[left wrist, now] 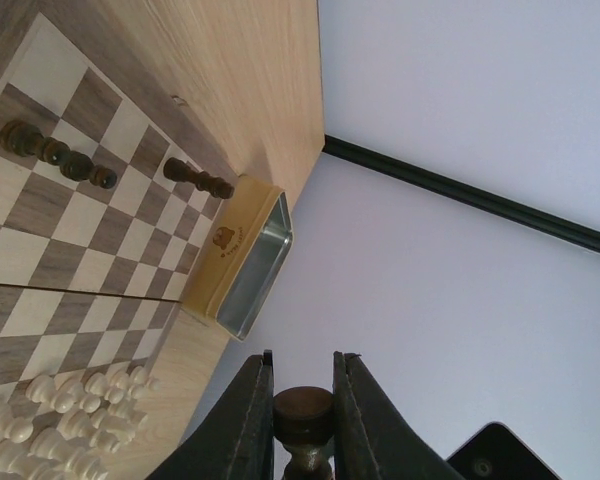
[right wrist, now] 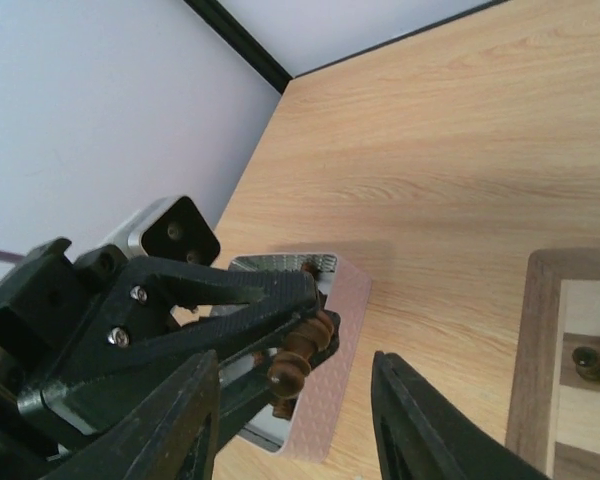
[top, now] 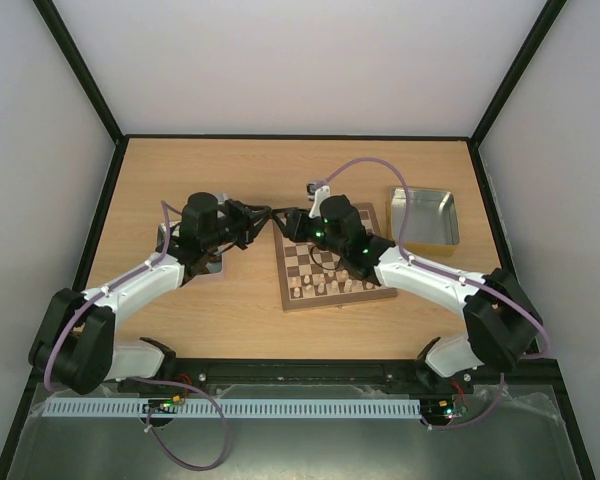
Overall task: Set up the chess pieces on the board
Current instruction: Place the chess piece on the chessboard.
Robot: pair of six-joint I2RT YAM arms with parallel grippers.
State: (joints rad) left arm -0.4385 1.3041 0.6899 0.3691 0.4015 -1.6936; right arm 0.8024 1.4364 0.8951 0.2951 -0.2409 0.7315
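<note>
Closest to my left wrist lens, my left gripper (left wrist: 302,358) is clamped on a dark chess piece (left wrist: 302,412), its long axis running along my fingers, rounded end toward the tips, the rest cut off at the frame's bottom. From the right wrist it slants, turned rings showing, with my right gripper (right wrist: 298,358) spread either side, not touching. Overhead, black fingers hide it just off the far left corner of the board (top: 315,265).
</note>
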